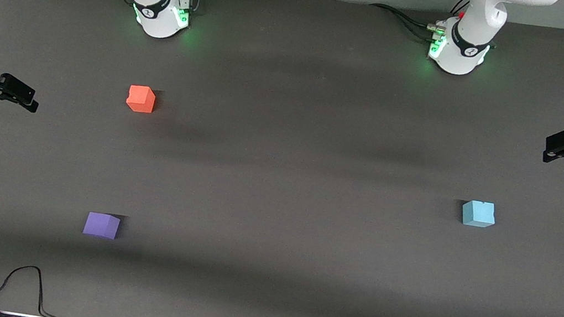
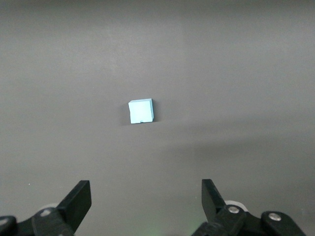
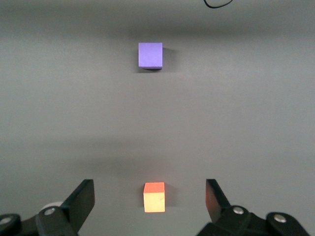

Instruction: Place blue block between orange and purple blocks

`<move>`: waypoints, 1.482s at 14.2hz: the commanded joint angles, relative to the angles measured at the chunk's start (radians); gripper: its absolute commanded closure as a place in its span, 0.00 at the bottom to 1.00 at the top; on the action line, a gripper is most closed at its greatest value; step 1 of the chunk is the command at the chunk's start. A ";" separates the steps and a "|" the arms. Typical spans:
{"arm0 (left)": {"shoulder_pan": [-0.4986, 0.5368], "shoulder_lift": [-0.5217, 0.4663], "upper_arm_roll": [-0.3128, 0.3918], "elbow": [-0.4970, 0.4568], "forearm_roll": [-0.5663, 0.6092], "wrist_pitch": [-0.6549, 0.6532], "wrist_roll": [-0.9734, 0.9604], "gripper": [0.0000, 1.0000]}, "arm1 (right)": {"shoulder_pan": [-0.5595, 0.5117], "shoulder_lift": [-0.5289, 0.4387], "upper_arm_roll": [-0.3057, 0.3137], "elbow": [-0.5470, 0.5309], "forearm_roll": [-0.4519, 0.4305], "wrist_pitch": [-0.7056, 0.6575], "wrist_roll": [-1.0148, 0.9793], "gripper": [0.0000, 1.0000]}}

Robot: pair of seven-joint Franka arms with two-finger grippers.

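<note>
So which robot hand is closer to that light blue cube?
The left hand. It hangs open at the left arm's end of the table, where the blue cube sits. The right hand waits open at the other end.

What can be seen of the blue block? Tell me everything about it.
The blue block is a small, light sky-blue cube with a matte, foam-like look and a small notch in one top edge. It sits flat on the dark grey table toward the left arm's end, alone, with nothing touching it but the table. The orange block and purple block lie toward the right arm's end. The left gripper is open and well clear of it.
</note>
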 commanded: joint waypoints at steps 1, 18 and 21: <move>-0.004 -0.010 0.002 -0.007 -0.005 -0.019 -0.009 0.00 | -0.005 -0.009 0.003 -0.008 -0.005 0.006 0.001 0.00; 0.095 0.034 -0.002 -0.319 -0.004 0.348 0.147 0.00 | -0.005 -0.009 0.003 -0.008 -0.005 0.006 0.001 0.00; 0.065 0.127 -0.003 -0.370 -0.004 0.474 0.147 0.00 | -0.004 -0.011 0.005 -0.007 -0.006 0.006 -0.002 0.00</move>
